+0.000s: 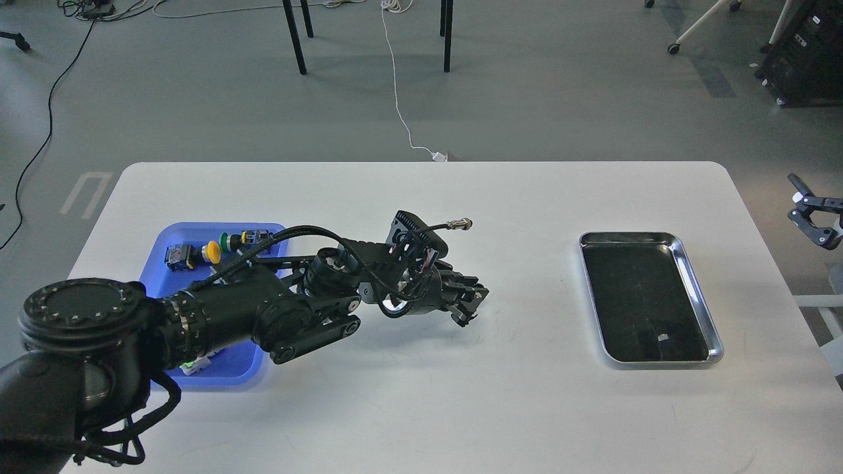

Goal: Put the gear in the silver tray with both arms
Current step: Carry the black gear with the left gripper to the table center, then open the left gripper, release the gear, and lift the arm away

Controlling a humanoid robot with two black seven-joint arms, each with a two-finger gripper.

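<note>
The silver tray (699,289) lies on the right part of the white table, and its dark bottom holds nothing. My left arm reaches from the lower left across the blue tray to the table's middle. My left gripper (469,309) hangs just above the table, well left of the silver tray. Its fingers are drawn together on a small dark piece that I take for the gear; it is too dark to make out. My right gripper (811,212) shows at the right edge, off the table, with its jaws apart and empty.
A blue plastic tray (172,232) with several small parts (yellow, green, red buttons) sits at the left, partly under my left arm. The white table (421,408) has rounded corners. Chair legs and cables stand on the floor behind it.
</note>
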